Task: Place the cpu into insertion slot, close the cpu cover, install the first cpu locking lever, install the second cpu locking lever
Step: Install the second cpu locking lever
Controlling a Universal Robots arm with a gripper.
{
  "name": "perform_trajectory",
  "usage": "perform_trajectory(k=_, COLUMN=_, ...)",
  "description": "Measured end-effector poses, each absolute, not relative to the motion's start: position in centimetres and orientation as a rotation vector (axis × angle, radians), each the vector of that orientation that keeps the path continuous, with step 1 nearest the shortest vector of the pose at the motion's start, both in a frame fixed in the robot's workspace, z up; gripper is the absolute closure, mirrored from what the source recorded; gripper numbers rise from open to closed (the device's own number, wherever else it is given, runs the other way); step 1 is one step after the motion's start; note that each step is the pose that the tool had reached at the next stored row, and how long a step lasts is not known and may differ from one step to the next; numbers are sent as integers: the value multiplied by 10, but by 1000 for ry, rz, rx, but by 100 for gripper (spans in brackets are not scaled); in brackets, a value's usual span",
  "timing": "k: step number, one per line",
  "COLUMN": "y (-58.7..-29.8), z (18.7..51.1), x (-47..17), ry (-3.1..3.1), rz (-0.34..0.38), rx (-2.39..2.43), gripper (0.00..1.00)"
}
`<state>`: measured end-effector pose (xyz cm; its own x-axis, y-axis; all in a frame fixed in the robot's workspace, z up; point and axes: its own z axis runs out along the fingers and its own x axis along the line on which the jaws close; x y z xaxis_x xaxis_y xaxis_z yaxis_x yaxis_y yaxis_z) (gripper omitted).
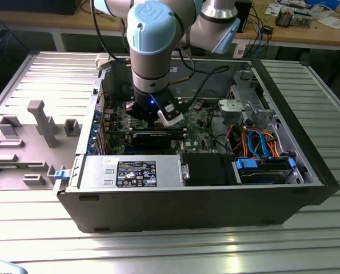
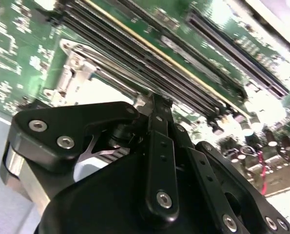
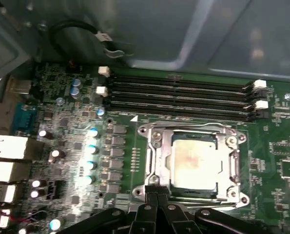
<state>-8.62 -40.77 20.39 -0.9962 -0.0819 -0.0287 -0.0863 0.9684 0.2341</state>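
While cpu [image 3: 194, 161] sits under cpu cover [image 3: 159, 161], claw [image 3: 157, 192] touches its edge.

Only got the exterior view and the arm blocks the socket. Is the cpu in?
Observer: Yes. The first wrist view shows the cpu seated, metal top up.
Operator: Cover?
Observer: The cpu cover lies down flat, framing the chip.
Operator: Where's the gripper?
Observer: The gripper is at the cover's edge, on the side next to one bank of memory slots.
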Motion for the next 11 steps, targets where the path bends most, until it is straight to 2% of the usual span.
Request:
perform_trajectory(k=6, y=-398, z=204, x=-72, ry=3110, rz=347, rx=-132, gripper=89)
perform_trajectory(k=11, y=-386, z=204, x=-68, ry=3130, rz=192, rx=-132, gripper=89)
